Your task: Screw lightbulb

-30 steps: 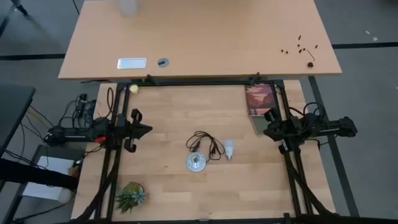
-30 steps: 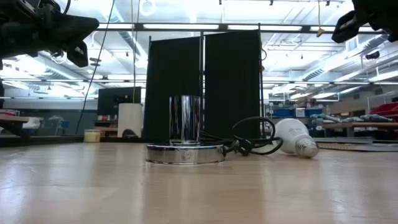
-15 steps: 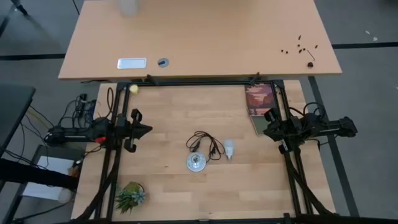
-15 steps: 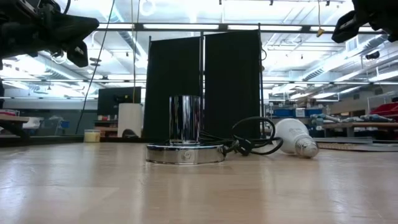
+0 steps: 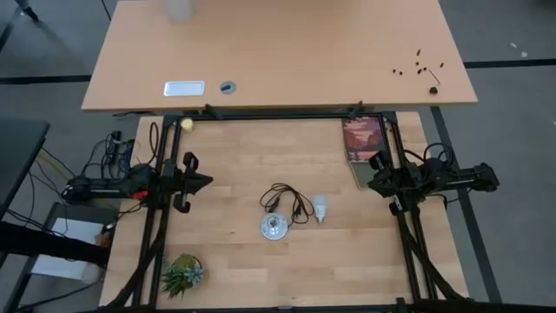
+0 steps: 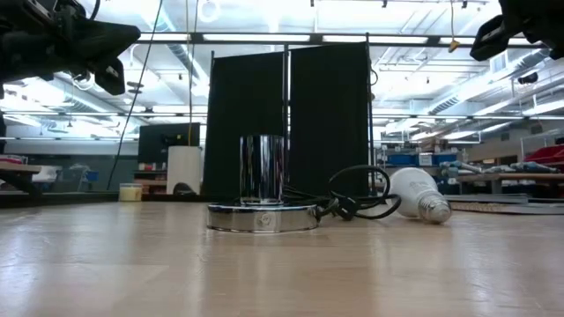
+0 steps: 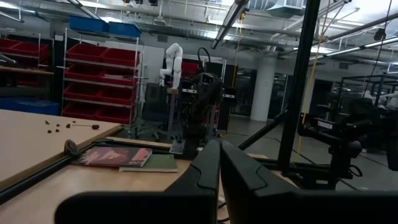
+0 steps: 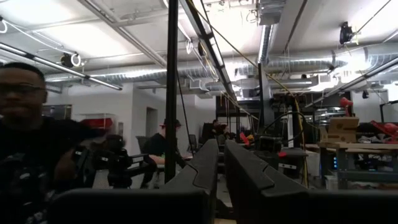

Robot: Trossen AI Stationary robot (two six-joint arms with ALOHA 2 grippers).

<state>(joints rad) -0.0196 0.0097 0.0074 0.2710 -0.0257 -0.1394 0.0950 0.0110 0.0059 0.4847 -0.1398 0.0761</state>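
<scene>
Two pincers, both idle and closed on nothing. The left pincer point(image 5: 204, 182) is parked at nine o'clock high above the light wooden surface point(image 5: 234, 261), fingers point(image 7: 208, 168) pressed together. The right pincer point(image 5: 375, 183) waits at three o'clock, likewise shut and holding nothing.

Between them, just right of centre, the small white rounded lightbulb with silvery screw base point(image 5: 321, 208) lies on its side. Just beside it, toward seven o'clock, stands the round chrome socket disc point(image 5: 273, 227), upright tube pointing up, its black cord point(image 5: 288, 198) looped near the bulb.

Assessment: no step has begun; the bulb is not yet picked up. The next move calls for one pincer to open, descend on the bulb's glass end, then turn it base-down over the socket. The other pincer will likely need to steady the disc.
</scene>
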